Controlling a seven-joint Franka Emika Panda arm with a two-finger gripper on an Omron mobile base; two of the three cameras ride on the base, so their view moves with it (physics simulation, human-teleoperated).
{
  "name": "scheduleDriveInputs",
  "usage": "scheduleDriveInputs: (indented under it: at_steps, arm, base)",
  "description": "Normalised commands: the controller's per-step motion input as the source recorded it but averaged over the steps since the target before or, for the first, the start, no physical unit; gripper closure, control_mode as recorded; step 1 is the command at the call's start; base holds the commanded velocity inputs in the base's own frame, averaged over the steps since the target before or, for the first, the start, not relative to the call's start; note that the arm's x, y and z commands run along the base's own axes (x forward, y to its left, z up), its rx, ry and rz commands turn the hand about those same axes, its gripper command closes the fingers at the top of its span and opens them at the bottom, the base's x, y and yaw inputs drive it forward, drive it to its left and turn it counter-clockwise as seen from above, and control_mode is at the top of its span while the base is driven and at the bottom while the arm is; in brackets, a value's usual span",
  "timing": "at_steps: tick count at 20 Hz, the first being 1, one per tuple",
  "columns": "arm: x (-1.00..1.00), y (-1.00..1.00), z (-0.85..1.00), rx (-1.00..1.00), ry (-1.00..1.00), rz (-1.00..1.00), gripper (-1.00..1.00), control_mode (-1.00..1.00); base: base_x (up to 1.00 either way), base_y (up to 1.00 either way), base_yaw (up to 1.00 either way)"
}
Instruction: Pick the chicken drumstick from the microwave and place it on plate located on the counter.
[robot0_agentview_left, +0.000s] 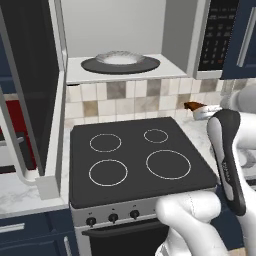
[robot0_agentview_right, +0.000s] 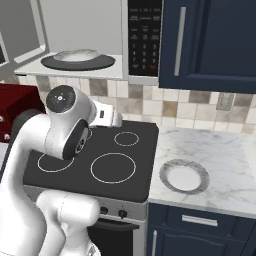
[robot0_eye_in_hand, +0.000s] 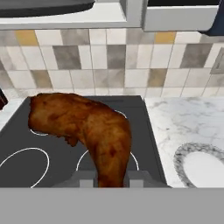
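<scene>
Gripper (robot0_eye_in_hand: 110, 178) is clamped on the drumstick (robot0_eye_in_hand: 87, 131), which hangs mid-frame in the hand view above the stovetop (robot0_eye_in_hand: 135, 131). So the pick looks done: the microwave (robot0_agentview_right: 80, 62), upper left in the right base view, has just a plate on its turntable inside. What's left is carrying it over to the plate (robot0_agentview_right: 184, 176) on the surface (robot0_agentview_right: 220, 150), lower right, and letting go.
</scene>
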Motion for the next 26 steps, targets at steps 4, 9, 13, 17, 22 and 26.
scheduleDriveInputs:
  at_steps: [4, 9, 13, 17, 22, 26]
  arm:
    - [0.52, -1.00, -0.21, 0.00, 0.07, -0.14, 1.00, -1.00]
    - [0.52, -1.00, -0.31, 0.03, 0.09, -0.14, 1.00, -1.00]
    - [0.36, -1.00, -0.49, 0.05, 0.11, -0.12, 1.00, -1.00]
    - [0.31, -1.00, -0.60, 0.03, 0.12, -0.07, 1.00, -1.00]
    - [0.42, -0.89, -0.70, 0.00, 0.09, 0.03, 1.00, -1.00]
    - [0.25, -0.34, -0.78, -0.04, 0.10, 0.07, 1.00, -1.00]
  base:
    - [0.00, 0.00, 0.00]
    - [0.00, 0.00, 0.00]
    - [0.00, 0.00, 0.00]
    - [0.00, 0.00, 0.00]
    - [0.00, 0.00, 0.00]
    - [0.00, 0.00, 0.00]
